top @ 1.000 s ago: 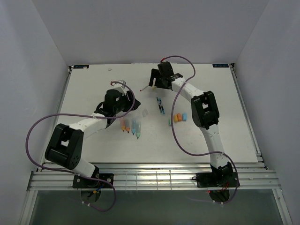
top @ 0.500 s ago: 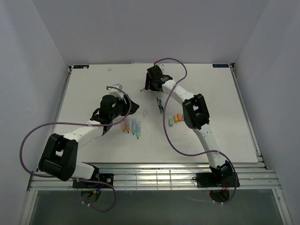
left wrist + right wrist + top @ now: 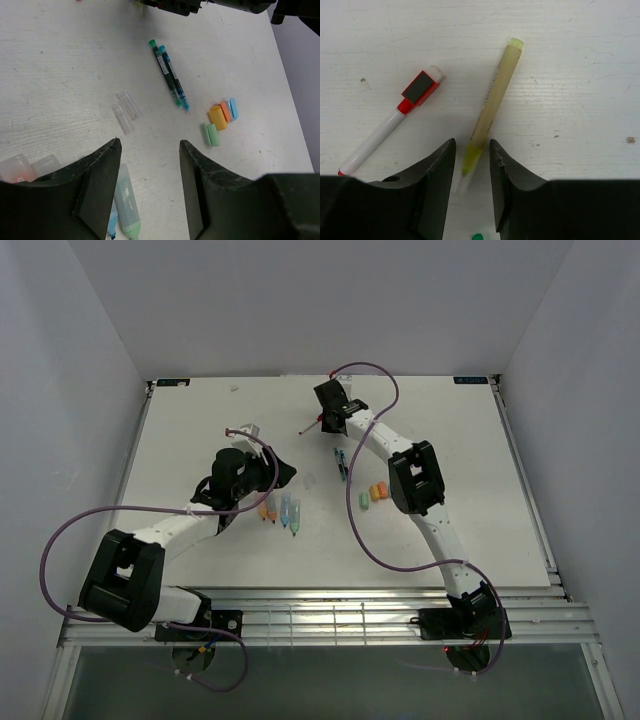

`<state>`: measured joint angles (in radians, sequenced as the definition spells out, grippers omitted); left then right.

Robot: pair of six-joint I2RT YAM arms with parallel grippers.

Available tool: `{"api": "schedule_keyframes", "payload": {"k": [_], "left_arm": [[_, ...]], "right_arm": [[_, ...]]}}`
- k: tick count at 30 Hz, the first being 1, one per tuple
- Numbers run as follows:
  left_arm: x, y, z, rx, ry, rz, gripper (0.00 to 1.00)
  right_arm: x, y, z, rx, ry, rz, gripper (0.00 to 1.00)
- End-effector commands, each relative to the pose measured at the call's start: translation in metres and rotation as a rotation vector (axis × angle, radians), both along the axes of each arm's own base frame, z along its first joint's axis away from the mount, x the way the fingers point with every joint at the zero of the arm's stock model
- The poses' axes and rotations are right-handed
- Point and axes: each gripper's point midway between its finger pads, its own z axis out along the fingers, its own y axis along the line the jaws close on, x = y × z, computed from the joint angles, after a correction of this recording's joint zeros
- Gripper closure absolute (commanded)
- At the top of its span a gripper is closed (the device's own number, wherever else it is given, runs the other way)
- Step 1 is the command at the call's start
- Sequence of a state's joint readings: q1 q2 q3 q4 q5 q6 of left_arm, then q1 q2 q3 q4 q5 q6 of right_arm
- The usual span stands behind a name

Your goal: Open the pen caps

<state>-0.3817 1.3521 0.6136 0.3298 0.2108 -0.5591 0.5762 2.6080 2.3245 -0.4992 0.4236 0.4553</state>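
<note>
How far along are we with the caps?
Done: orange, blue and green caps lie loose, and the highlighters show bare tips. In hand: the right arm's fingers straddle the end of the yellow pen. Left: that pen and the red-banded marker.

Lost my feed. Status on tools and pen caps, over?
Left tool open, empty. Right tool straddles yellow pen, grip unconfirmed. Loose caps lie aside. Red-and-white marker beside it, apart.

Pen caps (image 3: 375,492) right of pens (image 3: 342,465)
</note>
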Motion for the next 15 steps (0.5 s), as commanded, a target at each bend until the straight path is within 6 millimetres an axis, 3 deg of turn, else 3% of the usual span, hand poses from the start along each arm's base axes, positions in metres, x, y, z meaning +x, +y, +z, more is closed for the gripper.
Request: {"api": "schedule_keyframes", "payload": {"k": [1,8,11,12,14,15], "left_arm": [[-0.002,-0.002,0.013,-0.029,-0.040,-0.018,0.39],[-0.012,-0.003,0.012,-0.052,-0.029,-0.037,0.39],[-0.018,-0.004,0.018,-0.069,-0.038,-0.048,0.39],[-0.020,-0.004,0.017,-0.079,-0.029,-0.047,0.39],[-0.025,-0.006,0.021,-0.098,-0.029,-0.063,0.39],[-0.027,-0.006,0.021,-0.106,-0.023,-0.065,0.39]], "right_arm": [[-0.023,-0.019,-0.038,-0.086,0.119,0.012,0.61],[-0.031,-0.022,-0.031,0.032,0.169,0.007,0.84],[-0.030,-0.022,-0.018,0.122,0.156,0.004,0.90],[-0.031,-0.022,-0.023,0.141,0.155,0.014,0.92],[-0.029,-0.024,-0.010,0.186,0.140,0.023,0.92],[-0.033,-0.027,-0.013,0.194,0.150,0.029,0.92]]}}
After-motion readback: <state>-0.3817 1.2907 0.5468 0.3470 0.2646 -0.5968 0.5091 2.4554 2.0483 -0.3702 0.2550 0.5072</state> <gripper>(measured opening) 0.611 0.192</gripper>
